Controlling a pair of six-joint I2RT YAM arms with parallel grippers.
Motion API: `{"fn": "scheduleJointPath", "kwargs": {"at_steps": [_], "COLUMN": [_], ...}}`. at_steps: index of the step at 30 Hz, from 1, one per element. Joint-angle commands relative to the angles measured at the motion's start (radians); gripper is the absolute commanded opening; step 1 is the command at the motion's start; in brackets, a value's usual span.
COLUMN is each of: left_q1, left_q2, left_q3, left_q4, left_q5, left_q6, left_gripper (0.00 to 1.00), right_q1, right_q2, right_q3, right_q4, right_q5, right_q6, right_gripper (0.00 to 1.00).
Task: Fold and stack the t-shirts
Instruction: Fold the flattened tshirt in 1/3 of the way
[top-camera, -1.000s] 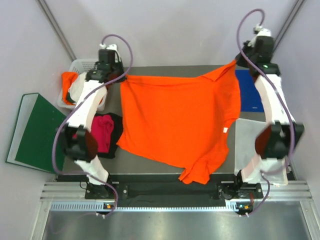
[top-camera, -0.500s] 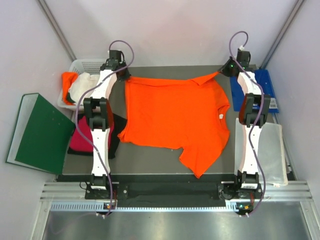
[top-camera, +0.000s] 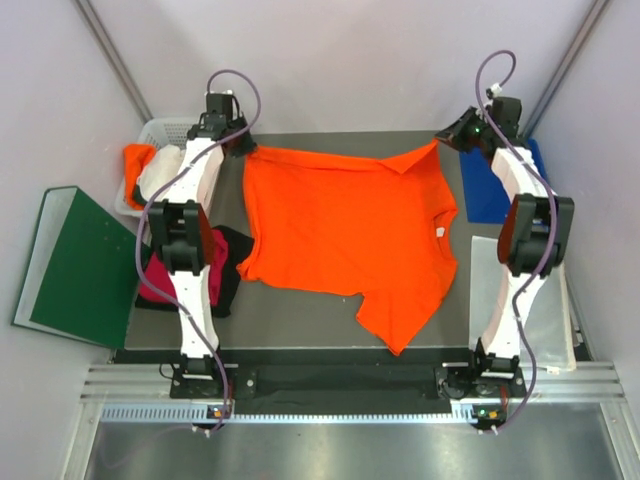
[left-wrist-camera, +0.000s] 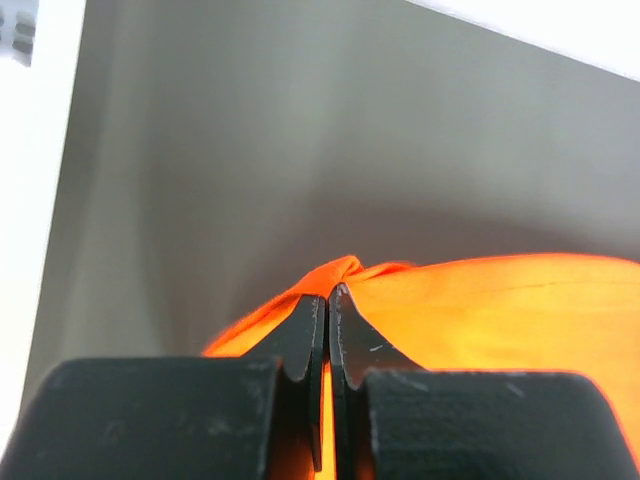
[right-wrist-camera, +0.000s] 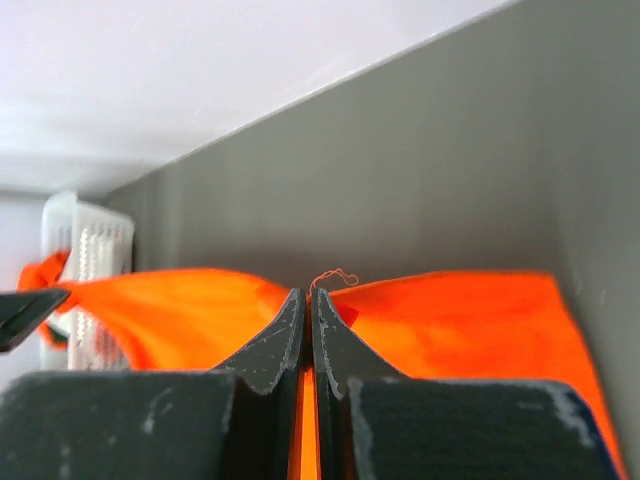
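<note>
A bright orange t-shirt (top-camera: 345, 235) lies spread over the grey table (top-camera: 290, 320), its far edge stretched between both grippers. My left gripper (top-camera: 243, 148) is shut on the shirt's far left corner (left-wrist-camera: 340, 275). My right gripper (top-camera: 445, 138) is shut on the far right corner (right-wrist-camera: 330, 290). A sleeve end hangs toward the near right (top-camera: 395, 325). A magenta-pink shirt (top-camera: 165, 275) on a black shirt (top-camera: 228, 270) lies at the left. Orange (top-camera: 133, 160) and white (top-camera: 160, 175) shirts sit in a basket.
A white basket (top-camera: 165, 130) stands at the far left corner. A dark green binder (top-camera: 75, 265) lies off the table's left side. A blue folder (top-camera: 490, 190) lies at the far right, a clear sheet (top-camera: 545, 300) nearer on the right.
Both arms have come down, lowering the shirt's corners and laying it flatter. The left arm still partly covers the pink and black shirts.
</note>
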Motion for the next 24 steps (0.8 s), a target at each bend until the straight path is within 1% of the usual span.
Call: {"fn": "scheduleJointPath", "kwargs": {"at_steps": [1,2,6,7,8,11,16,17,21,24], "left_q1": [0.008,0.008,0.009,0.008,0.008,0.008,0.008,0.008,0.008,0.008], "left_q2": [-0.137,-0.151,-0.198,-0.211,-0.215,-0.229,-0.225,-0.218,-0.185,-0.2], "left_q3": [-0.133,-0.157,-0.258,-0.269,-0.279,-0.322,-0.367,-0.361,-0.361,-0.413], "left_q4": [-0.001,-0.005,-0.018,-0.029,-0.035,-0.055,-0.095,-0.136,-0.199,-0.193], "left_q5": [0.001,-0.001,-0.015,-0.015,-0.016,-0.022,-0.035,-0.038,-0.041,-0.044], "left_q6": [-0.012,-0.012,-0.014,-0.014,-0.015,-0.012,0.003,0.006,0.014,0.017], "left_gripper": [0.0,0.0,0.0,0.0,0.0,0.0,0.0,0.0,0.0,0.0], "right_q1": [0.0,0.0,0.007,0.007,0.009,0.009,0.009,0.009,0.01,0.01], "right_q2": [-0.199,-0.258,-0.395,-0.421,-0.47,-0.541,-0.605,-0.624,-0.67,-0.713], "right_q3": [-0.18,-0.211,-0.343,-0.392,-0.415,-0.48,-0.544,-0.554,-0.607,-0.658], "right_q4": [0.022,-0.009,-0.11,-0.127,-0.136,-0.205,-0.32,-0.331,-0.389,-0.44], "right_q5": [-0.03,-0.012,0.057,0.071,0.085,0.097,0.097,0.097,0.088,0.09], "right_q6": [-0.038,-0.055,-0.181,-0.198,-0.208,-0.247,-0.27,-0.268,-0.262,-0.267], "right_gripper": [0.0,0.0,0.0,0.0,0.0,0.0,0.0,0.0,0.0,0.0]}}
